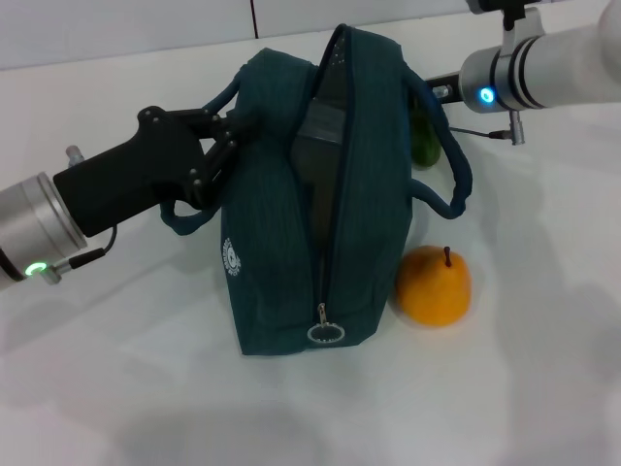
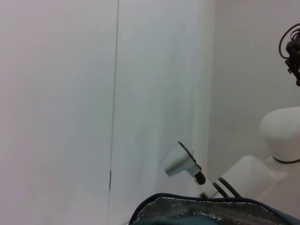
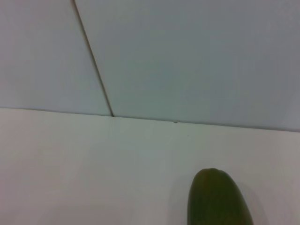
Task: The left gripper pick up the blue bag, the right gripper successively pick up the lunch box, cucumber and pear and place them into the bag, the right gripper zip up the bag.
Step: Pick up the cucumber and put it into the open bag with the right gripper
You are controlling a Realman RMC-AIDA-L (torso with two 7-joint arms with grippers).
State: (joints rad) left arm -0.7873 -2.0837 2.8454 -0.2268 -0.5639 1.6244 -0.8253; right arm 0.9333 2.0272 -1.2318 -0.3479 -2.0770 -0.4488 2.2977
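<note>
The blue bag (image 1: 281, 223) stands upright mid-table with its top zipper open and the ring pull (image 1: 326, 334) hanging at the near end. My left gripper (image 1: 225, 141) is shut on the bag's side wall at the upper left side. In the left wrist view the bag's silver-lined rim (image 2: 201, 208) shows. My right gripper (image 1: 439, 90) reaches in behind the bag's far right and is mostly hidden by it. The cucumber (image 1: 424, 144) lies there, and its rounded end (image 3: 218, 199) shows at the bottom of the right wrist view. The pear (image 1: 434, 284) rests against the bag's near right corner. The lunch box is out of view.
The bag's right handle (image 1: 456, 170) loops out over the white table (image 1: 524, 388) between cucumber and pear. A wall seam (image 1: 252, 17) runs behind the table's far edge. The right arm's silver wrist (image 2: 180, 161) shows beyond the bag rim.
</note>
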